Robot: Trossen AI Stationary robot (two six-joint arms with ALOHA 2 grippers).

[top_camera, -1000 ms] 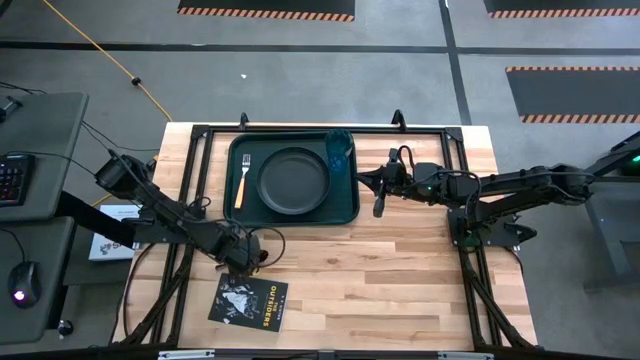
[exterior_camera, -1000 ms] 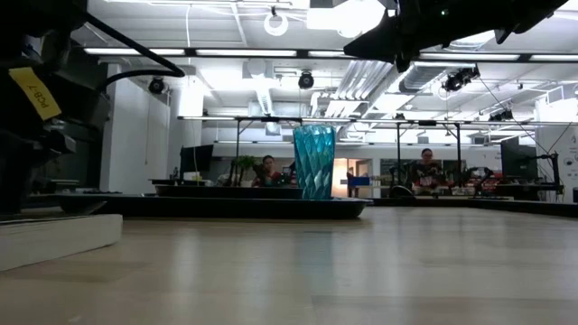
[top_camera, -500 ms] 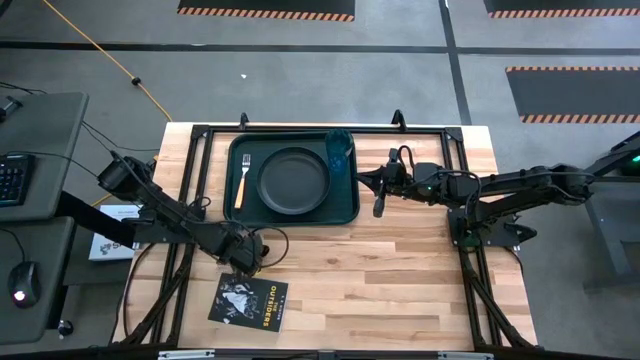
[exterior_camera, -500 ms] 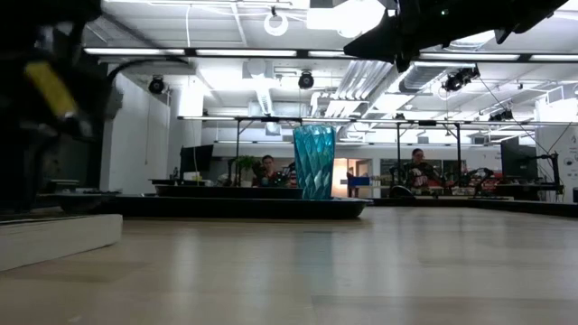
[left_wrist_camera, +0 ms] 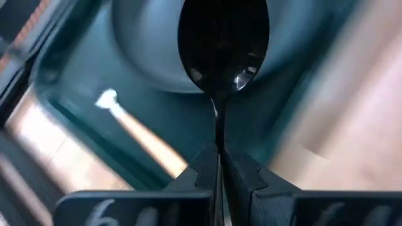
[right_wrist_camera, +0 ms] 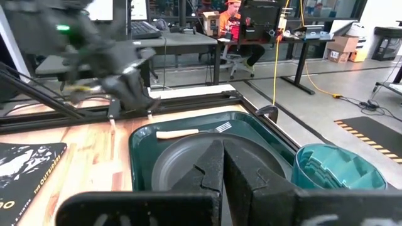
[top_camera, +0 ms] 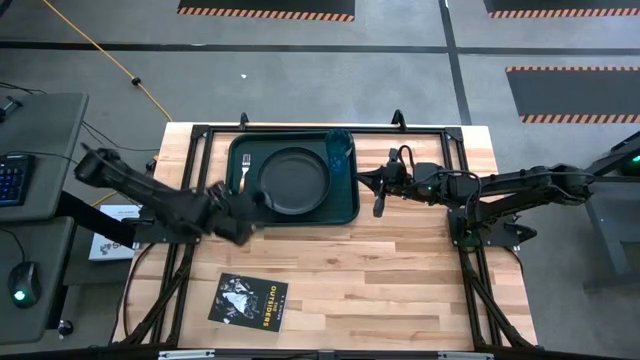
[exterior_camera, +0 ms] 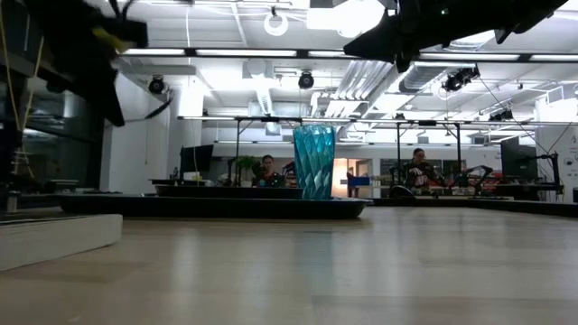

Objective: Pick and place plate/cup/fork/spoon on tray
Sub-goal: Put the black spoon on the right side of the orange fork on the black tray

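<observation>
From above, my left claw (top_camera: pixel 243 215) hangs at the near left corner of the dark green rectangular plastic tray (top_camera: pixel 345 205), which carries the round matte black plate (top_camera: pixel 294 180), pale fork (top_camera: pixel 243 170) and teal translucent tumbler (top_camera: pixel 338 148). My right claw (top_camera: pixel 377 207) waits beside the tray, fingers together. Left wrist: my claw (left_wrist_camera: pixel 219 164) is clamped on the slim dark-bowled spoon (left_wrist_camera: pixel 223 37), over the plate (left_wrist_camera: pixel 147 56).

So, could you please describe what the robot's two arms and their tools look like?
Both arms are dark, slim and jointed, with thin black cables looping alongside them. The left tool ends in two black angular fingers with moulded faces, backed by a dark crossbar bearing pale raised characters. The right tool is the same build: matte black wedge-shaped fingers over a similar marked bar. A small green light glows on the right arm's forearm.
</observation>
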